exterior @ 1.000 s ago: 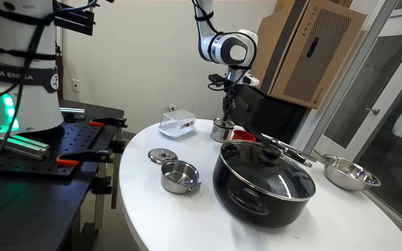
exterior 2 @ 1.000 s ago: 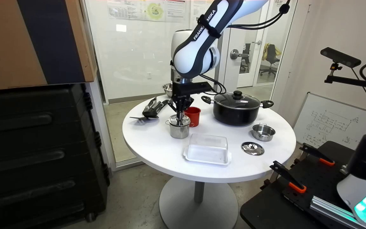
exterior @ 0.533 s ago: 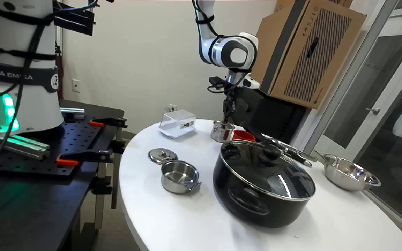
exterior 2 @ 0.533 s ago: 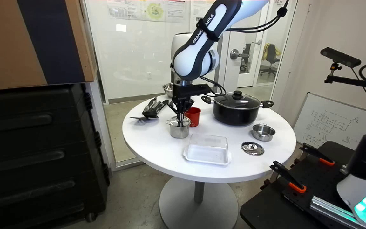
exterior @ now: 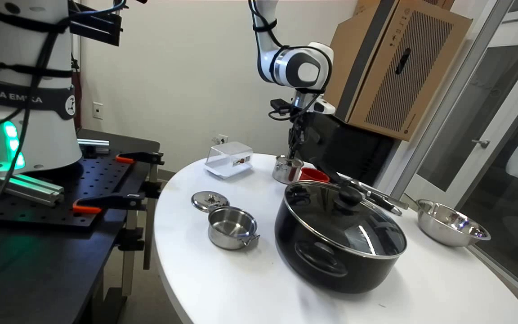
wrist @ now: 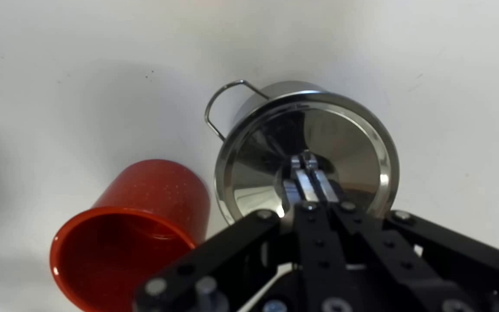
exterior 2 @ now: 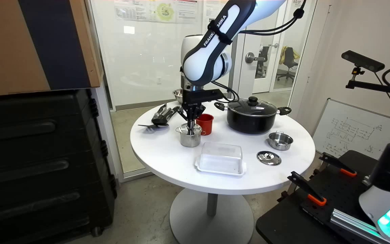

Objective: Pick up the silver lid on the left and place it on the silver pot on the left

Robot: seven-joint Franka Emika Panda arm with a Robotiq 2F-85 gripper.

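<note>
The silver lid [wrist: 349, 138] sits over the mouth of the silver pot [wrist: 290, 88], covering it, with part of the pot's wall and one wire handle showing in the wrist view. In both exterior views the lid [exterior 2: 183, 128] lies level at the rim of the pot [exterior 2: 190, 140] [exterior: 286, 173], seemingly touching it. My gripper [wrist: 305, 161] points down at the lid's centre, its narrow fingers close together around the knob, which they mostly hide. The gripper also shows in both exterior views [exterior 2: 190, 129] [exterior: 291, 155].
A red cup [wrist: 158, 190] stands right beside the pot. A clear-covered dish [exterior 2: 220, 159], another small silver lid [exterior 2: 268, 158], a wide-mouthed steel pot [exterior 2: 280, 144] and a large black pot [exterior 2: 249, 122] share the table. Black utensils [exterior 2: 163, 117] and a steel bowl [exterior: 450, 227] are farther off.
Over the last second my gripper has moved down with the lid, bringing it to the pot's rim. In the last half second the lid and pot have shifted very slightly sideways.
</note>
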